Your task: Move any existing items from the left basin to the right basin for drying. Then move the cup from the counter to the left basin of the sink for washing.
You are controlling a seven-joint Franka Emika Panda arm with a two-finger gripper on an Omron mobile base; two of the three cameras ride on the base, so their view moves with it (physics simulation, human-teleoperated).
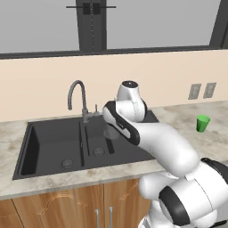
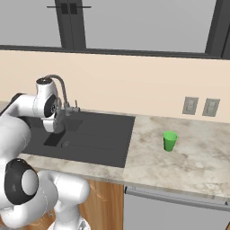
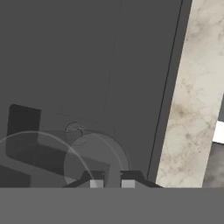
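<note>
- The gripper (image 3: 112,183) has its two dark finger tips drawn close together, clamped on the rim of the see-through glass (image 3: 95,162).
- In the hand view the glass shows as faint pale rings directly ahead of the finger tips, its wall caught between them.
- In the left base view the glass (image 1: 111,130) is a greyish cylinder hanging over the right basin (image 1: 99,141), just beyond the arm's wrist; the gripper itself is hidden behind the arm there.
- The round drain (image 3: 75,132) of the right basin lies beyond the finger tips, seen through the glass.
- Whether the glass touches the basin floor cannot be told.
- The left basin (image 1: 51,144) is off to the gripper's left side, past the dividing wall, in the left base view.
- The gooseneck tap (image 1: 78,99) rises behind the gripper, near the back edge of the sink (image 1: 26,147).
- The green cup (image 2: 170,141) stands upright on the worktop (image 2: 188,157), well apart from the gripper, to its right beyond the ribbed drainboard (image 2: 101,134).
</note>
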